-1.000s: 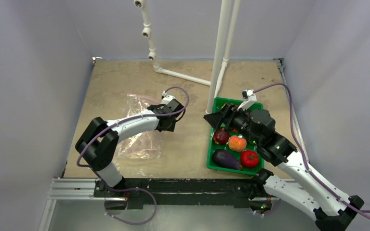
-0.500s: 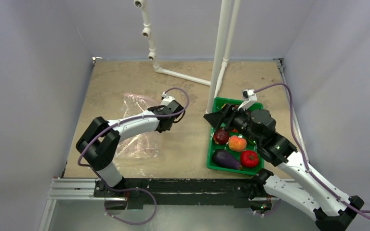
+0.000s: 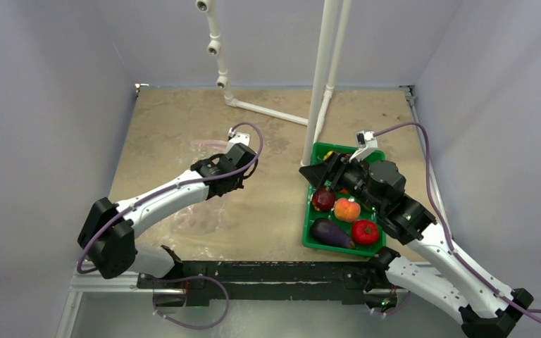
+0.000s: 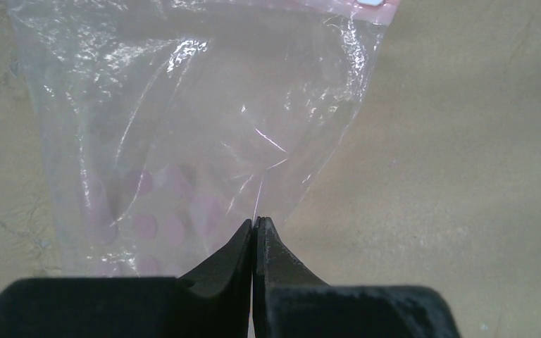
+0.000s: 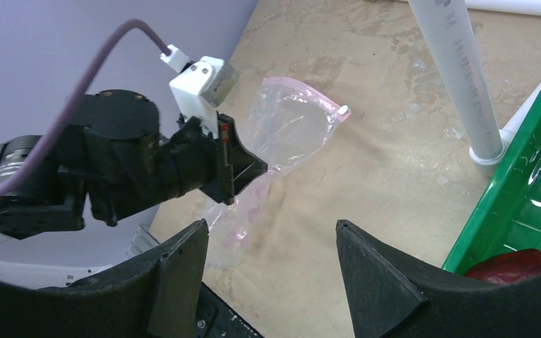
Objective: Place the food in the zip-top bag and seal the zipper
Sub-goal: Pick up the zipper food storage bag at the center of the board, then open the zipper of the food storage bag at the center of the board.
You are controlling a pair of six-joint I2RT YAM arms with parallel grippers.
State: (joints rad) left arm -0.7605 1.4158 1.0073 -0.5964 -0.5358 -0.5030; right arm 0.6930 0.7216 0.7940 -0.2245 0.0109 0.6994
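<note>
Where the left arm (image 3: 176, 186) crosses, the zip-top bag (image 5: 292, 130) lies partly hidden.

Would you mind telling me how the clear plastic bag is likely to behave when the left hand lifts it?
The bag looks thin and crinkled, so it will probably hang limp and fold rather than hold its shape. It appears empty, so likely very light. The left hand pinches only a sliver of glossy film, which might slip out.

Soft, even light is filling every view, leaving only faint shadows; white glare is streaking across the bag (image 4: 183, 141).
</note>
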